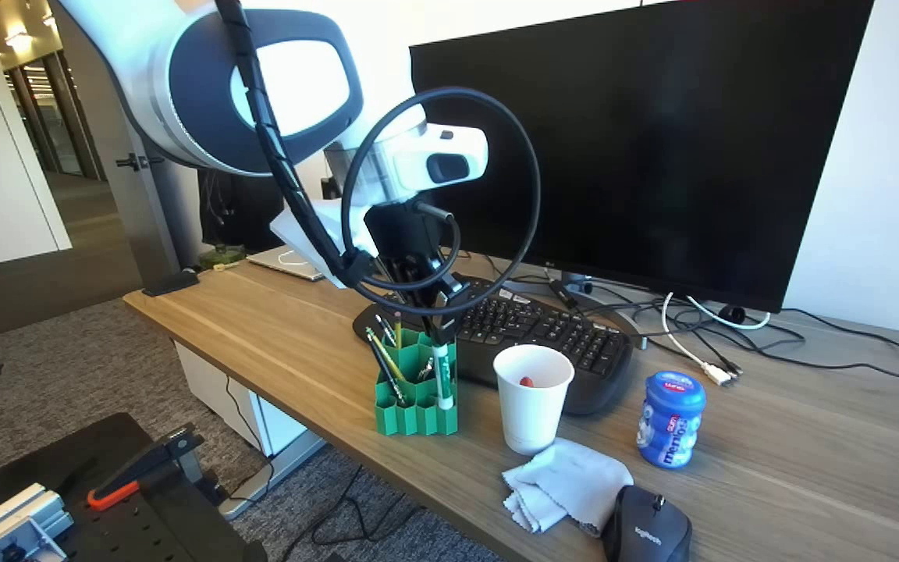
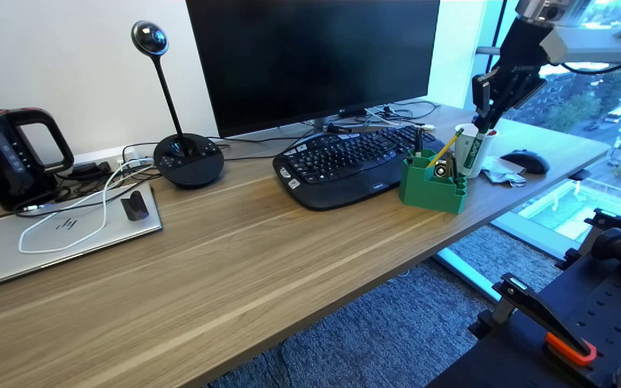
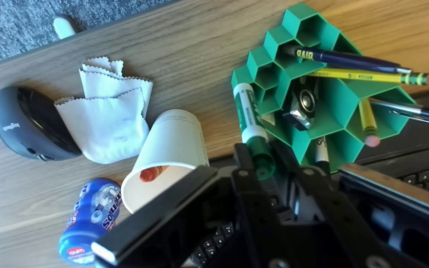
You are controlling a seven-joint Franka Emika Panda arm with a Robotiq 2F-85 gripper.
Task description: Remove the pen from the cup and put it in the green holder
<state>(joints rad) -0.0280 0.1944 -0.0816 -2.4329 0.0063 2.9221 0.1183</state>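
1. In an exterior view, the green holder [image 1: 417,423] stands on the wooden desk [image 1: 317,351] and serves as the landmark.
2. Above the holder's edge nearest the cup [image 1: 531,414], the gripper [image 1: 440,336] points downward. Its jaws are drawn together to the thickness of the pen [image 1: 443,378], which they grip by its upper end. The pen hangs nearly upright, its lower end overlapping the small compartments at the holder's corner.
3. The cup stands near the holder, to its right, with a red-ended item [image 1: 527,382] inside. Farther from the holder on that side are the cloth [image 1: 570,484], the mouse [image 1: 647,527] and the blue gum container [image 1: 669,425].
4. The keyboard [image 1: 520,328] lies just behind the holder, with the monitor [image 1: 637,156] farther behind.
5. In an exterior view, the pen [image 2: 475,148] slants in the grip, its lower end just beside the holder's top edge. The laptop [image 2: 62,237], the kettle-like appliance [image 2: 14,156] and the round-headed desk device [image 2: 189,159] are well apart from the holder, to its left.
6. In the wrist view, the pen's green cap sits between the jaws, and its white lower end overlaps the holder's corner; whether the two touch cannot be told.
7. In the same view, the holder's compartments carry a dark-blue ballpoint [image 3: 348,61], a yellow pencil [image 3: 367,76], a pink-tipped pencil [image 3: 366,115], a silver ballpoint [image 3: 415,109], a black-capped marker [image 3: 321,149] and a black-and-silver object [image 3: 304,102] with a round face.
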